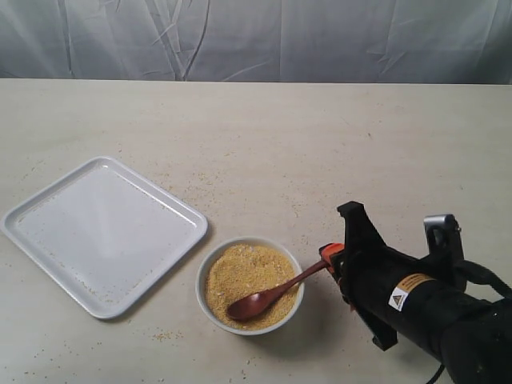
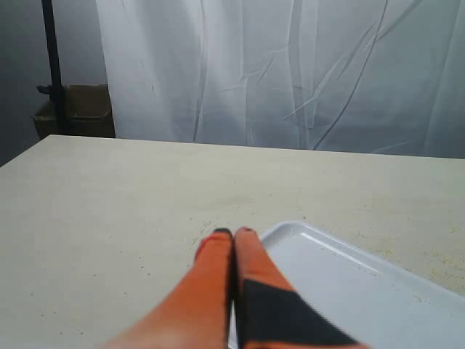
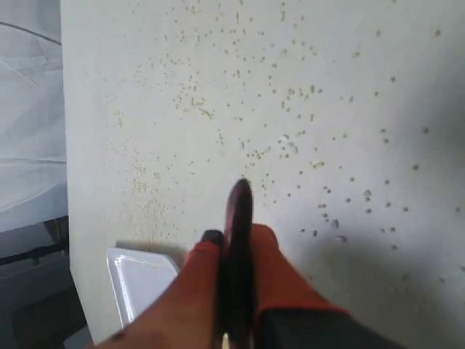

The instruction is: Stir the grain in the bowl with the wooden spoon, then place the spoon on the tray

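Observation:
The white bowl [image 1: 203, 276] sits near the front of the table, filled with golden grain [image 1: 240, 272]. The wooden spoon [image 1: 264, 300] lies slanted in it, its oval end resting on the grain and its handle rising over the rim to the right. My right gripper [image 1: 328, 256] is shut on the handle's end; the right wrist view shows the dark spoon [image 3: 240, 211] pinched in the right gripper [image 3: 232, 236]. The white tray [image 1: 104, 232] lies left of the bowl. My left gripper [image 2: 233, 233] is shut on nothing, beside a corner of the tray [image 2: 349, 291], and is out of the exterior view.
Stray grains [image 3: 290, 145] are scattered over the pale tabletop [image 1: 280, 144] around the bowl and tray. A grey curtain [image 1: 256, 40] hangs behind the table's far edge. A cardboard box [image 2: 76, 113] and a dark pole [image 2: 49, 65] stand beyond one table corner.

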{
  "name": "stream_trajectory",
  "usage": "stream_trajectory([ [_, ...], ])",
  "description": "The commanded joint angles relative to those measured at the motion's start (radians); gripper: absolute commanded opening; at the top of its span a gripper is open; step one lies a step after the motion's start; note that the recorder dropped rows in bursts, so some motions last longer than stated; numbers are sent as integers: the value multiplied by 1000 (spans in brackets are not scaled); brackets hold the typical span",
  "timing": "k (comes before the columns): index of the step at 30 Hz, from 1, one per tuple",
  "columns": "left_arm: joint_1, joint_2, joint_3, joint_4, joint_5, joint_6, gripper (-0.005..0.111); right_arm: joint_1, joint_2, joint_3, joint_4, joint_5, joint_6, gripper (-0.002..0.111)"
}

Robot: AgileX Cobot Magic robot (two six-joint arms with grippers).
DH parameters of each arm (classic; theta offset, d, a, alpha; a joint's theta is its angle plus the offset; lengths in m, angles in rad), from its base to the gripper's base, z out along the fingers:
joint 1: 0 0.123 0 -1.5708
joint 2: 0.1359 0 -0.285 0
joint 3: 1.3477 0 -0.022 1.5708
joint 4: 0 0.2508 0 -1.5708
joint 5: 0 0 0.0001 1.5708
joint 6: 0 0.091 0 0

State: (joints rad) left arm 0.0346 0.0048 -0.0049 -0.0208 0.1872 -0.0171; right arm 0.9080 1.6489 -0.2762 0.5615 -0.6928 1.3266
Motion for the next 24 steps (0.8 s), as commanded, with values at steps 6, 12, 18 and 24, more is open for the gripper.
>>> stream_trajectory([
  [6, 4, -5, 5, 1, -7, -2, 0, 2, -46, 3, 0, -107, -38, 2],
  [12, 4, -5, 5, 1, -7, -2, 0, 2, -144, 9, -28, -120, -205, 2],
  [18, 4, -5, 5, 1, -7, -2, 0, 2, -252, 14, -91, -302, -622, 2],
  [24, 4, -5, 5, 1, -7, -2, 0, 2, -266, 12, -265, -403, -1022, -1],
])
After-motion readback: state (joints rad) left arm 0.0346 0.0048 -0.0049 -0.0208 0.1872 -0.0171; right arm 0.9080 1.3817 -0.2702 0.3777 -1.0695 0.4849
